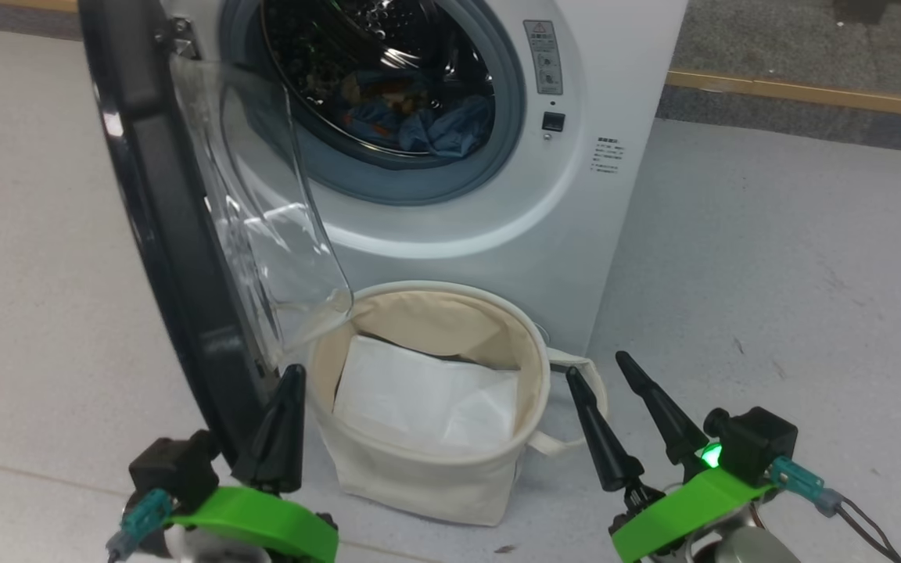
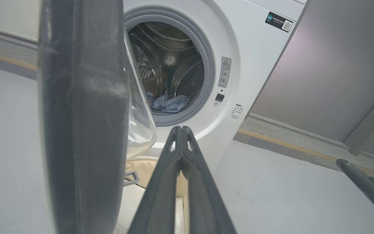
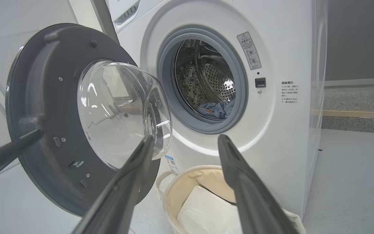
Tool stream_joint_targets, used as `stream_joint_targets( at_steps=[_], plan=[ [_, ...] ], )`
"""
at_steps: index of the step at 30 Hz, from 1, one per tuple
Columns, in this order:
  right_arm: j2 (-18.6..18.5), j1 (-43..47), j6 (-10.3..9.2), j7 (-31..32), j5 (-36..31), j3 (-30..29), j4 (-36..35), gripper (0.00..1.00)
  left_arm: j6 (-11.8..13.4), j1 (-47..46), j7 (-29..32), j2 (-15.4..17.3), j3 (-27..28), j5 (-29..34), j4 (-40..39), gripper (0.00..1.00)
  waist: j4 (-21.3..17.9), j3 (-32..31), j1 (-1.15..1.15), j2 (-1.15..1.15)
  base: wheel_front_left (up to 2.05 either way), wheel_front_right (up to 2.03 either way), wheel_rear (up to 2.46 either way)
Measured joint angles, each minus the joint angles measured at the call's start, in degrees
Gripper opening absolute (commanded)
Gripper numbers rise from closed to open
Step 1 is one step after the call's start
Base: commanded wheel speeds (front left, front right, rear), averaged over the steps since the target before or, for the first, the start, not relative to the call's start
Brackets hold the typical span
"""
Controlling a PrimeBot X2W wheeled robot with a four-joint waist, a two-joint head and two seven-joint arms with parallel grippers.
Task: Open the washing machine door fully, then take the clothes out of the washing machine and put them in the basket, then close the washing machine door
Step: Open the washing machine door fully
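Clothes (image 1: 419, 125) lie in a crumpled blue heap on the drum's bottom, inside the washing machine (image 1: 576, 203) at the far side of the head view. The heap spreads left to right more than it rises. At left the washing machine door (image 1: 161, 234) stands upright and nearly edge-on, its disc running near to far. Its glass bowl bulges right, over the rim of the basket (image 1: 419, 485). The basket sits on the floor just before the machine, likely so clothes can drop straight in, and a white sheet (image 1: 419, 399) lies in it. The left pincer (image 1: 292, 375) is pressed narrow and holds nothing, just beside the door's low near edge. The right pincer (image 1: 597, 364) stands wide and empty, right of the basket.

In the left wrist view the two fingers meet at their tips, pointing far toward the machine's front below the drum mouth, with the door's dark rim close on the left.

In the right wrist view the door's grey inner face turns this way, about half open by my reading. The left pincer's tip lies at that face, whether touching I cannot tell, probably to push the door wider.
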Motion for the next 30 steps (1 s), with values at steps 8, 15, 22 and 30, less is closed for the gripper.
stream_joint_targets(
  at_steps=[8,15,22,30],
  plan=[
    [0.12,-0.14,0.00,0.00,0.00,-0.20,0.23,1.00,1.72,-1.41,-2.23,-0.62,2.86,-0.94,8.32,0.00,-0.87,0.21,0.00,0.00,0.00,0.00,0.00],
    [0.15,-0.14,0.00,0.00,-0.01,-0.94,-0.02,1.00,2.27,-1.37,-3.35,-0.37,5.81,-2.75,10.42,0.00,0.62,0.11,0.00,0.00,0.00,0.00,0.00],
    [0.26,-0.13,0.00,0.00,-0.33,-1.47,-0.29,1.00,1.66,-1.25,-3.36,3.61,9.85,-4.41,12.72,0.00,1.01,0.22,0.00,0.00,0.00,0.00,0.00],
    [0.44,-0.18,0.00,0.00,-0.88,-2.01,-0.31,1.00,0.18,-2.43,-3.44,9.46,16.38,-7.65,21.24,0.00,-0.37,0.81,0.00,0.00,0.00,0.00,0.00]
  ],
)
